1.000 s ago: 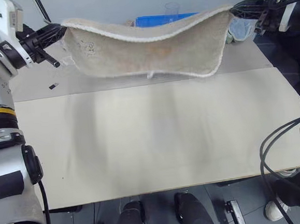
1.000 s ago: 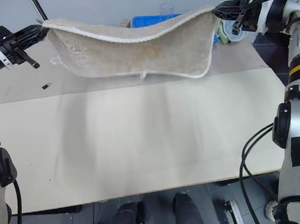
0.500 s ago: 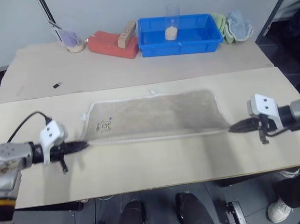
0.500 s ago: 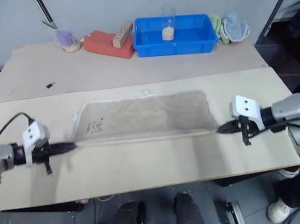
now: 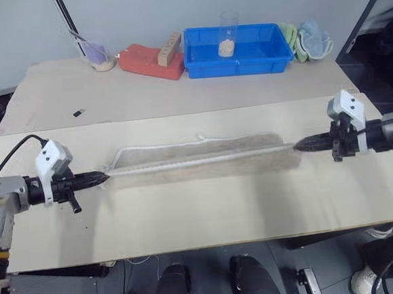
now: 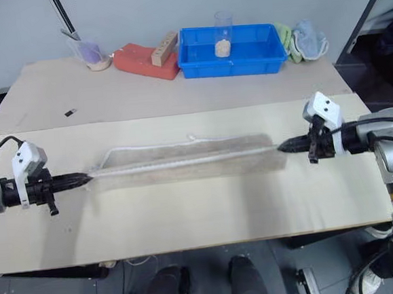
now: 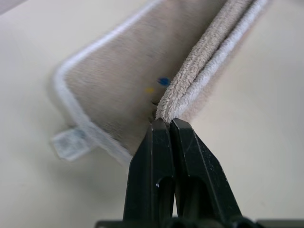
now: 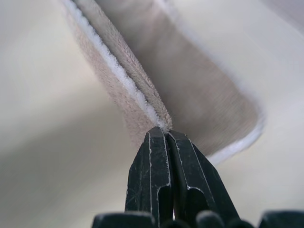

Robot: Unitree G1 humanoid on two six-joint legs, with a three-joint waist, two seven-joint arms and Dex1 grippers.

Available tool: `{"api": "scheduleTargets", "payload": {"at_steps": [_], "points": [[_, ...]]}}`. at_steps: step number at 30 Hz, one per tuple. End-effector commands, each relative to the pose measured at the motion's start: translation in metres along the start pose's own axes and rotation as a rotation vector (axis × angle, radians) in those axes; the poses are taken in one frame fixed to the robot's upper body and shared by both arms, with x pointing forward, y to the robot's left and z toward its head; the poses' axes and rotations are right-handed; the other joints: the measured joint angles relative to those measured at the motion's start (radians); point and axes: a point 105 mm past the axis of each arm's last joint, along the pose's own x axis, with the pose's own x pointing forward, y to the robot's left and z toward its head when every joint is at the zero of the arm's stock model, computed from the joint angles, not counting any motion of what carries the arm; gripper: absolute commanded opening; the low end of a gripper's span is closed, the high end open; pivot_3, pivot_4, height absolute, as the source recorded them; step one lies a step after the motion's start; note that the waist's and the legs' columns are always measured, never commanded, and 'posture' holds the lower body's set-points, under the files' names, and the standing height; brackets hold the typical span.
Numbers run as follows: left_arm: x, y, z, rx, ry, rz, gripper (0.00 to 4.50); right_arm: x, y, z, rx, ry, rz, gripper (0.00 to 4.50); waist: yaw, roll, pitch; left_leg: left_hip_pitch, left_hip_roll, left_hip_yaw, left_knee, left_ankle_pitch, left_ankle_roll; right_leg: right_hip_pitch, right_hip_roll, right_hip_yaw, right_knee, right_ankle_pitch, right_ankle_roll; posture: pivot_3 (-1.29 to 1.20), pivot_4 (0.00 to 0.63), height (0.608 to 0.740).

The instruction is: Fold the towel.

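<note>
Beige terry, the towel [image 5: 201, 159] lay as a long narrow strip across the middle of the near table [image 5: 208, 214], stretched taut between the two arms. The left gripper [image 5: 102, 175] had its fingers pressed together on one end, and the right gripper [image 5: 300, 145] pinched the other end the same way. In the wrist views one white-trimmed edge sat right at the fingertips and another lay apart on the table, so I judged that the towel was doubled lengthwise and the first fold nearly laid down. What was left, as far as could be judged: releasing the pinched edge flat onto the lower layer, then folding the strip end to end. Well behind it on the far table [image 5: 50, 104] stood a blue bin [image 5: 238, 48], a red block [image 5: 150, 61] and two small cloths [image 5: 305, 39], untouched.
</note>
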Motion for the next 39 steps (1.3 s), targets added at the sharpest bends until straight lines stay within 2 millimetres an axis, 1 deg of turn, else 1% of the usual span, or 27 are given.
{"api": "scheduleTargets", "payload": {"at_steps": [1,4,8,11,14,16,17,20,23,25,26,27,29,31,32,33,35,36,39], "points": [[0.003,0.014,0.007,-0.005,-0.007,0.045,0.00,-0.002,-0.016,0.005,0.019,0.012,-0.075,0.01,0.001,0.000,0.000,-0.001,0.000,0.000,0.000,0.000,0.000,-0.001,0.000,0.000,0.000,0.000,0.000,0.00,0.150,0.740],[0.015,0.023,0.013,-0.007,-0.025,0.061,0.00,0.005,-0.025,0.006,0.025,0.019,-0.107,0.01,0.001,0.000,0.000,-0.001,-0.002,0.000,0.000,0.000,0.000,-0.001,-0.001,0.000,0.000,0.000,0.000,0.00,0.150,0.740],[0.034,0.030,0.020,0.017,-0.036,0.069,0.00,0.016,-0.036,0.006,0.035,0.035,-0.146,0.01,0.001,0.000,0.000,-0.001,-0.003,0.000,0.001,0.000,0.000,0.000,-0.003,0.000,0.000,0.000,0.000,0.00,0.150,0.740],[0.040,0.038,0.021,0.038,-0.028,0.103,0.00,0.022,-0.044,0.007,0.036,0.036,-0.197,0.01,-0.001,0.000,0.000,-0.002,-0.004,0.000,0.001,0.000,0.000,-0.001,-0.003,0.000,0.001,0.000,0.001,0.00,0.150,0.740],[0.041,0.050,0.023,0.068,-0.037,0.168,0.00,0.024,-0.054,0.010,0.046,0.019,-0.263,0.01,-0.004,0.000,0.000,-0.002,-0.004,0.000,0.001,0.000,0.000,-0.001,-0.003,0.000,0.002,0.000,0.001,0.00,0.150,0.740],[0.043,0.051,0.027,0.086,-0.048,0.172,0.67,0.023,-0.056,0.012,0.046,0.006,-0.285,0.69,-0.004,0.000,0.000,-0.003,-0.004,0.000,0.001,0.000,0.000,-0.001,-0.004,0.000,0.002,0.001,0.001,0.00,0.150,0.740],[0.044,0.051,0.028,0.093,-0.053,0.166,0.92,0.022,-0.057,0.013,0.038,-0.001,-0.298,0.99,-0.004,0.000,0.000,-0.003,-0.004,0.000,0.001,0.000,0.000,-0.001,-0.004,0.000,0.002,0.001,0.001,0.00,0.150,0.740],[0.044,0.054,0.031,0.121,-0.060,0.181,2.24,0.017,-0.064,0.021,0.033,-0.042,-0.360,2.03,-0.004,0.000,0.000,-0.003,-0.005,0.000,0.001,0.000,0.000,-0.001,-0.005,0.000,0.002,0.001,0.002,0.00,0.150,0.740],[0.040,0.058,0.034,0.147,-0.066,0.202,3.44,0.004,-0.071,0.029,0.021,-0.087,-0.431,3.01,-0.003,0.000,0.000,-0.004,-0.006,0.000,0.001,0.000,0.000,-0.001,-0.005,0.000,0.002,0.002,0.003,0.00,0.150,0.740],[0.037,0.057,0.041,0.178,-0.084,0.197,4.33,-0.006,-0.072,0.031,0.020,-0.120,-0.463,3.73,-0.002,0.000,0.000,-0.004,-0.006,0.000,0.001,0.000,0.000,-0.001,-0.006,0.000,0.002,0.002,0.003,0.00,0.150,0.740],[0.036,0.053,0.049,0.197,-0.113,0.173,4.50,-0.010,-0.068,0.030,0.031,-0.138,-0.468,4.10,-0.001,0.000,0.000,-0.004,-0.006,-0.001,0.001,0.000,0.000,-0.001,-0.006,0.000,0.002,0.002,0.003,0.00,0.150,0.740],[0.036,0.049,0.055,0.210,-0.133,0.154,4.50,-0.013,-0.065,0.028,0.040,-0.150,-0.470,4.43,0.001,0.000,0.000,-0.004,-0.006,-0.001,0.001,0.000,0.000,-0.001,-0.006,-0.001,0.002,0.002,0.003,0.00,0.150,0.740],[0.037,0.035,0.069,0.228,-0.190,0.083,4.50,-0.014,-0.056,0.024,0.061,-0.174,-0.466,4.48,0.003,0.000,0.000,-0.006,-0.006,-0.003,0.001,0.000,0.000,-0.001,-0.006,-0.002,0.002,0.002,0.003,0.00,0.150,0.740],[0.040,0.011,0.081,0.261,-0.226,-0.021,4.50,-0.013,-0.044,0.013,0.067,-0.178,-0.477,4.48,0.003,-0.001,0.000,-0.008,-0.006,-0.004,0.001,0.000,0.000,-0.001,-0.006,-0.003,0.001,0.002,0.004,0.00,0.150,0.740],[0.042,-0.007,0.085,0.285,-0.234,-0.099,4.50,-0.012,-0.039,0.006,0.081,-0.176,-0.497,4.48,0.002,-0.001,0.000,-0.008,-0.006,-0.004,0.001,0.000,0.000,-0.001,-0.006,-0.003,0.002,0.002,0.004,0.00,0.150,0.740],[0.044,-0.020,0.087,0.299,-0.236,-0.153,4.50,-0.011,-0.035,0.000,0.091,-0.174,-0.514,4.48,0.001,-0.001,0.000,-0.008,-0.006,-0.004,0.001,0.000,0.000,-0.001,-0.007,-0.002,0.001,0.002,0.004,0.00,0.150,0.740],[0.050,-0.062,0.089,0.360,-0.238,-0.311,4.50,-0.003,-0.026,-0.021,0.170,-0.171,-0.569,4.48,0.001,-0.001,0.000,-0.007,-0.006,-0.004,0.001,0.000,0.000,-0.001,-0.007,0.000,0.001,0.002,0.004,0.00,0.150,0.740],[0.052,-0.076,0.089,0.372,-0.241,-0.361,4.50,0.001,-0.021,-0.029,0.202,-0.165,-0.582,4.48,-0.001,-0.001,0.000,-0.007,-0.006,-0.005,0.001,0.000,0.000,-0.001,-0.006,0.000,0.001,0.002,0.005,0.00,0.150,0.740],[0.053,-0.097,0.089,0.389,-0.242,-0.435,4.50,0.013,-0.010,-0.038,0.292,-0.173,-0.588,4.48,-0.005,-0.001,0.000,-0.005,-0.005,-0.006,0.001,0.000,0.000,-0.001,-0.006,0.002,0.002,0.002,0.005,0.00,0.150,0.740]]}}
